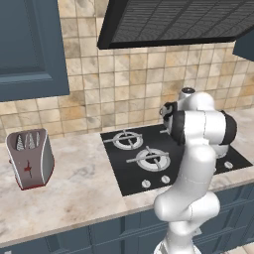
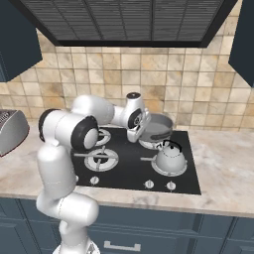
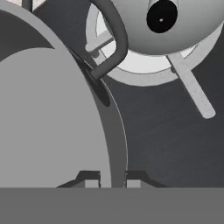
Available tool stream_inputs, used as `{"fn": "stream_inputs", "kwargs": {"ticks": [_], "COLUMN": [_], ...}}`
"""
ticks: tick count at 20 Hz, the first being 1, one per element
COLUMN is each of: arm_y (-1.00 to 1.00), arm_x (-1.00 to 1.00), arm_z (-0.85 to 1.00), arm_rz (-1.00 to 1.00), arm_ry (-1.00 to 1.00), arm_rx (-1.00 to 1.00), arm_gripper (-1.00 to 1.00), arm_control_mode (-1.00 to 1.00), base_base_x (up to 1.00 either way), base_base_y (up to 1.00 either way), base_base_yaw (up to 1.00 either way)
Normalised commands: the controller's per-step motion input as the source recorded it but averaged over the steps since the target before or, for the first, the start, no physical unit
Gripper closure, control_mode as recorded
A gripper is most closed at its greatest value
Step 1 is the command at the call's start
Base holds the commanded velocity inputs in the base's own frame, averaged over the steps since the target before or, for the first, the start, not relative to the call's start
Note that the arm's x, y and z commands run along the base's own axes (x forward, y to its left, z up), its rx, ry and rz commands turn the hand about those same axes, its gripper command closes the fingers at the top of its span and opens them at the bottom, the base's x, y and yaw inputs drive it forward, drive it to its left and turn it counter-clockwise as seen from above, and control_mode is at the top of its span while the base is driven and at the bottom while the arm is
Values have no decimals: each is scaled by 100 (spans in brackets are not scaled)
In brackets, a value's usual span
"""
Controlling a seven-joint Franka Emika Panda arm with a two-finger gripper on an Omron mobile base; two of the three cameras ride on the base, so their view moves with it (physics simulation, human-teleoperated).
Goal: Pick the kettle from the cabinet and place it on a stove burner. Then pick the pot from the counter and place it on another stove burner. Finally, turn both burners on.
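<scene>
The grey pot [image 2: 158, 127] sits over the back right stove burner of the black cooktop [image 2: 124, 178]. My gripper [image 2: 137, 136] reaches down at the pot's left rim. In the hand view the two fingertips [image 3: 90, 178] stand on either side of the pot's thin wall [image 3: 114, 144], so the gripper [image 3: 113, 178] is open around the rim. A dark loop handle [image 3: 116, 41] rises from that rim. The silver domed kettle [image 2: 170, 158] rests on the front right burner, with its black-mouthed spout [image 3: 161, 16] close in front of the hand. Whether the pot touches the grate I cannot tell.
The two left burners [image 1: 124, 139] [image 1: 151, 158] are bare, with small silver knobs [image 1: 146, 183] along the cooktop's front edge. A grey and red toaster [image 1: 30, 158] stands on the counter [image 1: 84, 188] at the left. A dark range hood [image 2: 124, 20] hangs overhead and a slate-blue wall cabinet [image 1: 30, 44] is at upper left.
</scene>
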Motion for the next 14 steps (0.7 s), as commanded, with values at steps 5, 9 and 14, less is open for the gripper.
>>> {"fn": "stream_inputs", "kwargs": {"ticks": [5,9,14], "arm_y": [-14,-10,-7], "arm_x": [24,27,16], "arm_z": [-17,-17,-11], "arm_rz": [0,0,0], "arm_ry": [0,0,1], "arm_rx": [0,0,0], "arm_gripper": [100,100,100], "arm_control_mode": [-100,-100,-100], "base_base_x": [0,0,0], "base_base_y": [0,0,0], "base_base_yaw": [0,0,0]}}
